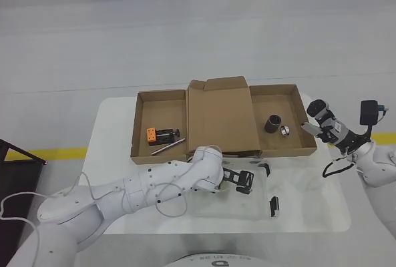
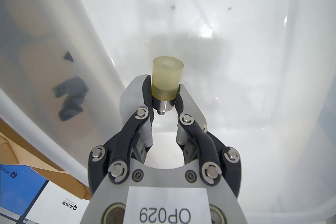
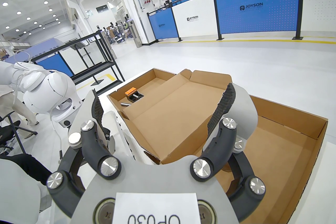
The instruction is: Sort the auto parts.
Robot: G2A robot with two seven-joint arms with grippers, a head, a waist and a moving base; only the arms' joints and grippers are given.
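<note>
Low inside the translucent bin (image 2: pixel 86 33), my left gripper (image 2: pixel 164 97) has its fingers pinching a pale rubber bumper (image 2: pixel 167 75) by its lower end, metal stud pointing toward the palm. I judge the lift should go straight up before any sideways travel, since the bin's curved wall stands close on one side, while the other side offers more room. By the right end of the cardboard box (image 1: pixel 221 120), my right gripper (image 3: pixel 162 97) hangs empty with fingers spread, so I'd route wide of it.
</note>
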